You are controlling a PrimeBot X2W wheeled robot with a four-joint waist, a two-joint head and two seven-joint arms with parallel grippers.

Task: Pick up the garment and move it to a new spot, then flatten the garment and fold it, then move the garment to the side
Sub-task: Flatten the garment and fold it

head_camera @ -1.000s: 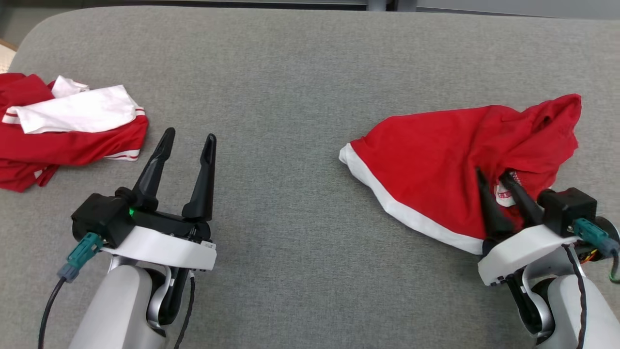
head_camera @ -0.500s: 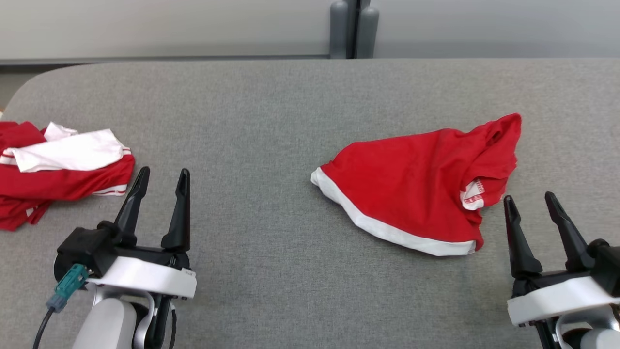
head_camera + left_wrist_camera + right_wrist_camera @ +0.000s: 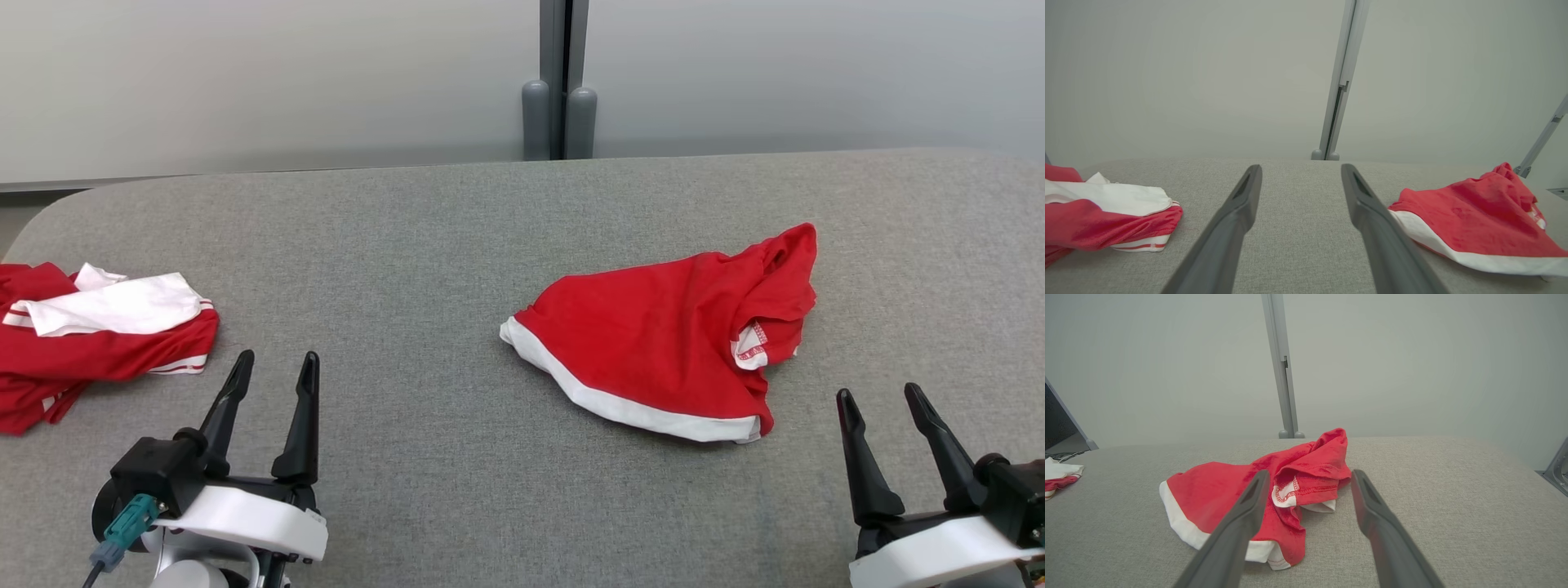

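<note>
While neither pincer has hold of anything, these notes go to the cloth. Red soft-knit garment (image 3: pixel 665 351) lies crumpled on the grey fabric-covered table (image 3: pixel 457 245), on the robot's side of the grey upright post (image 3: pixel 559 122) at the table's far edge and off to that post's right. Left gripper (image 3: pixel 275 359): fingers spread, nothing between them, on the near side and well left of the post, well apart from the garment. Right gripper (image 3: pixel 876 392): fingers likewise spread and bare, on the near side and far right of the post, tips near the garment's near right corner but not touching it. Judged handling: light and limp, with no stiffness. It will sag from any single pinch and bunch rather than slide if pushed across the woven cover. It is not fragile, though thin layers could slip from a shallow bite. The end lying farthest right of the post is heaped in folds, with a small white patch edged in red stitching (image 3: pixel 749 347) showing. That is probably a neck or cuff opening, though the folds hide too much to be sure. The white hem band (image 3: pixel 620 408) runs along the edge facing the robot and lies fairly flat and exposed. The best hold, I judge, is on that band, one pincer toward each end, so the piece hangs open for flattening. The heaped end risks catching several layers at once. A pile of red and white clothing (image 3: pixel 98 327) sits far left of the post. As I read it, that is not the piece to work on.
</note>
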